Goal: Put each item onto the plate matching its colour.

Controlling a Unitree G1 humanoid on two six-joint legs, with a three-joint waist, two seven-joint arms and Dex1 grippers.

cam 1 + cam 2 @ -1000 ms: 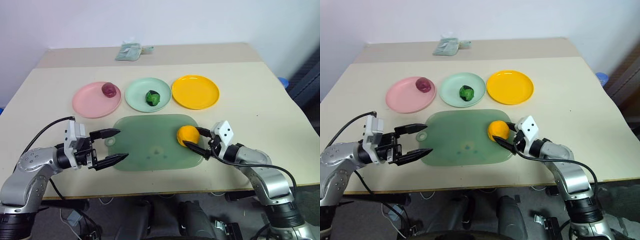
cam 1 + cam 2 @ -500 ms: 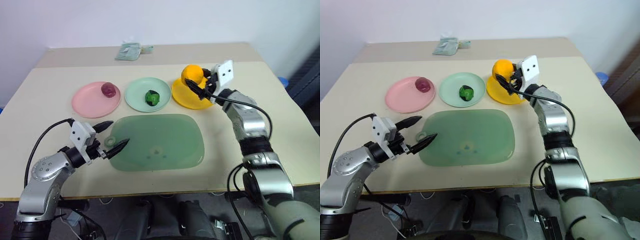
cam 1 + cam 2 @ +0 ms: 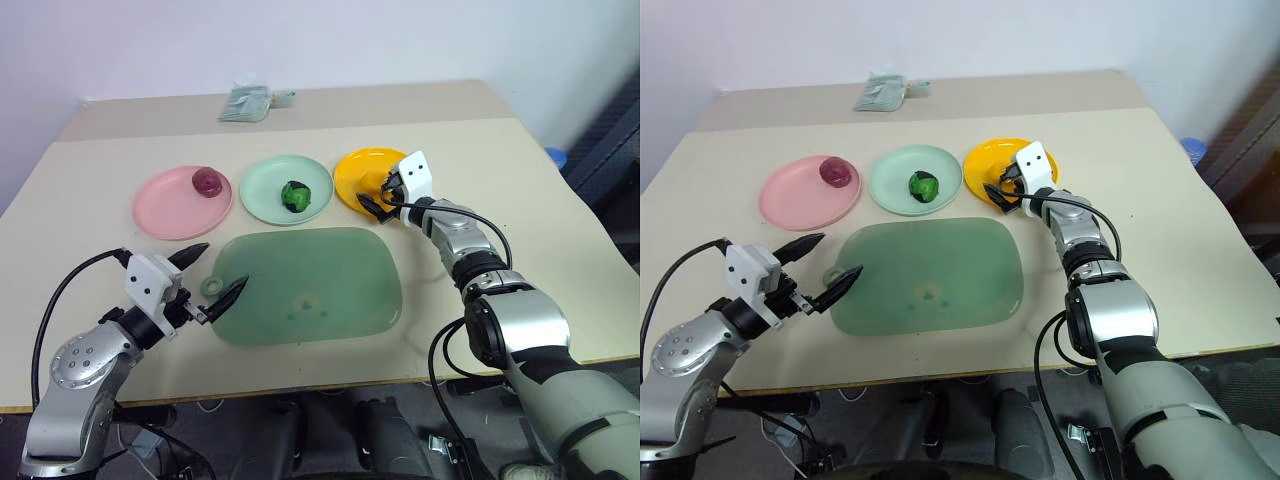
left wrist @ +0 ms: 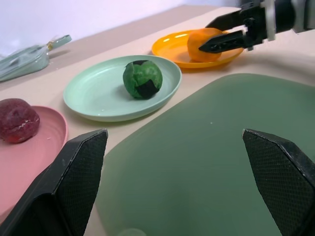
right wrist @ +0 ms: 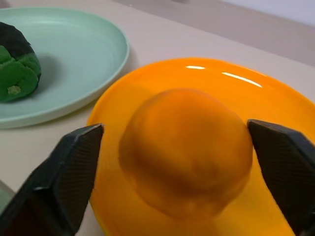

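Observation:
The orange item rests on the yellow-orange plate. My right gripper stands open around it, one finger on each side, with a gap showing at one finger. The dark red item lies on the pink plate. The green item with dark patches lies on the mint plate. My left gripper is open and holds nothing, hovering over the left edge of the green mat.
The translucent green mat lies in front of the three plates, its handle hole by my left fingertips. A pale packet lies at the table's far side. Bare tabletop stretches to the right of the yellow-orange plate.
My right gripper carried the orange item from the mat up over the yellow-orange plate, lowered it onto the plate and opened. My left gripper turned a little and stayed by the mat's corner.

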